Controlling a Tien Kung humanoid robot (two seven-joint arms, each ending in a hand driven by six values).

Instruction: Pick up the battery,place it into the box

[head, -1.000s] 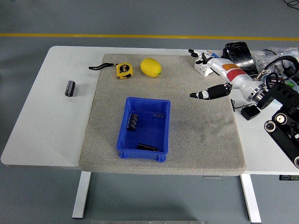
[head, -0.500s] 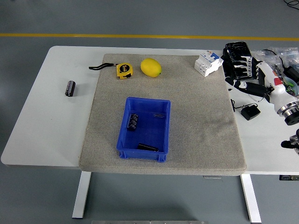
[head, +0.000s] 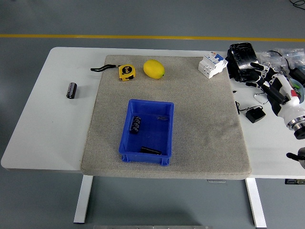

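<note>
Blue box [head: 146, 131], one, stood nearest on the mat, well left of the fingers [head: 261, 76], and held two dark items: one battery [head: 136, 124], and another too dark to identify. Second battery [head: 71, 90], one, lay farthest left on the bare table [head: 43, 124], apparently still to be moved. Right hand [head: 271, 83], one, rested at the right edge, fingers loosely spread, gripping nothing. Tape measure [head: 126, 71], lemon [head: 154, 68], breaker [head: 211, 64]: one each, far side.

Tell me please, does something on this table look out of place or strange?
One small black cylinder lies alone on the bare white table, left of the grey mat, apart from everything. A similar dark one lies inside the blue box. Nothing looks spilled or broken. The right hand is at the cluttered right edge.
</note>
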